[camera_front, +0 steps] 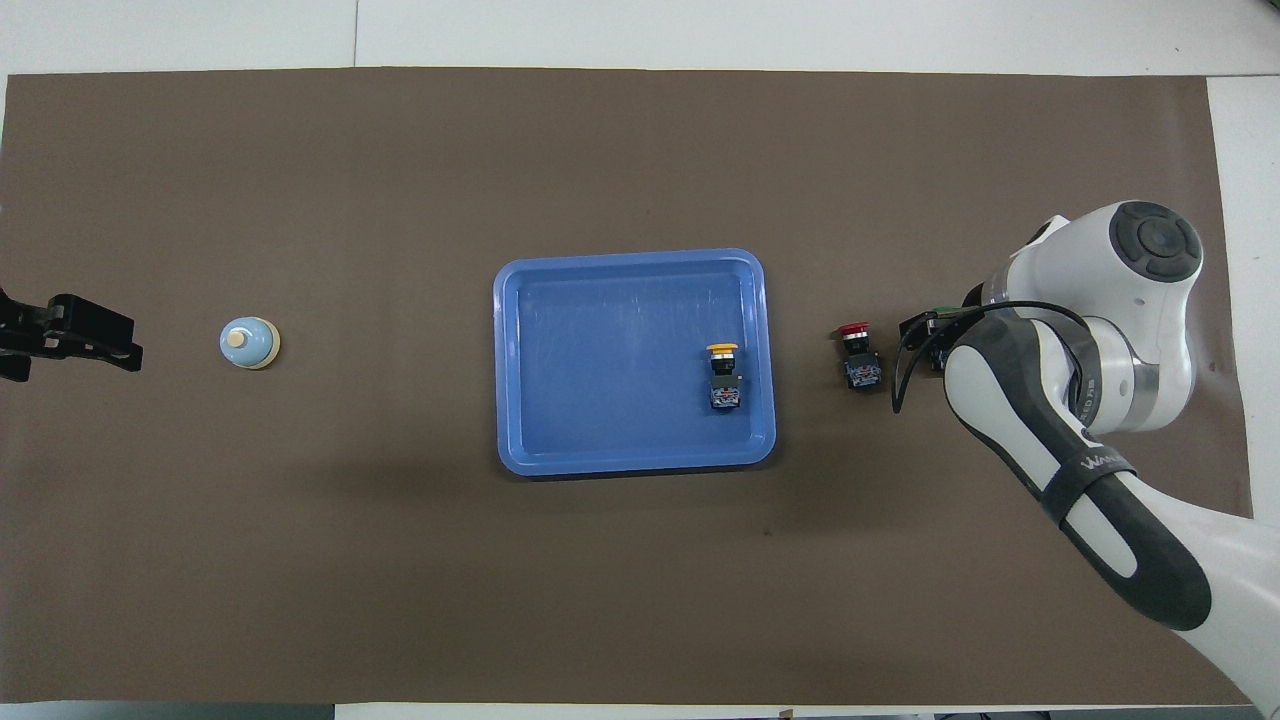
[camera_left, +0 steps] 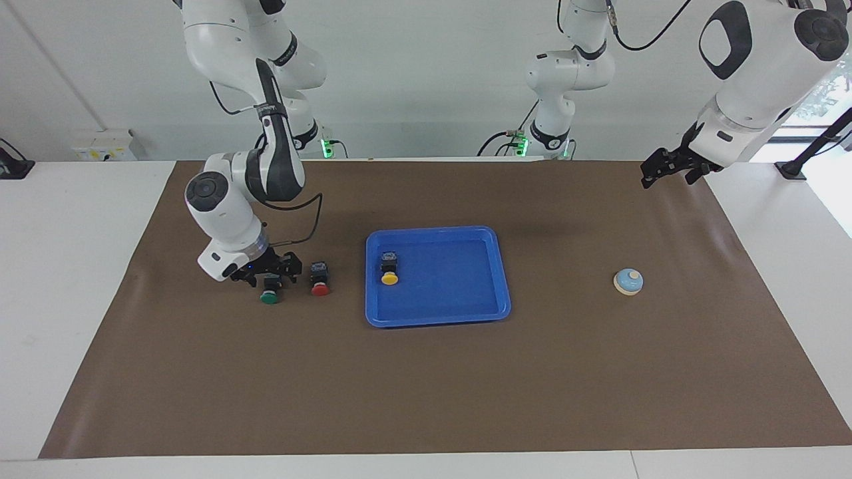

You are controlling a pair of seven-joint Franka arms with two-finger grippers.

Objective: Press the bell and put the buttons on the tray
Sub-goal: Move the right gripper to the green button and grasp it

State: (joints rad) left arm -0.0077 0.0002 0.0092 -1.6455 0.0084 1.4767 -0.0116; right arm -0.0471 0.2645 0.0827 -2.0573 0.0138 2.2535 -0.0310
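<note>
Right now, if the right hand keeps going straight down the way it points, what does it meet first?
Most likely the green button: the right hand, open, is low over it. The red button sits clear beside it.

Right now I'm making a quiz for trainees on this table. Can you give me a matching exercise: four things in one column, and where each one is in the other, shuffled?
Things:
1. yellow button
2. red button
3. green button
4. bell

Places:
A. on the mat toward the left arm's end, alone
B. under the right gripper
C. in the tray
D. on the mat between the tray and the green button

Pairs: 1-C, 2-D, 3-B, 4-A
</note>
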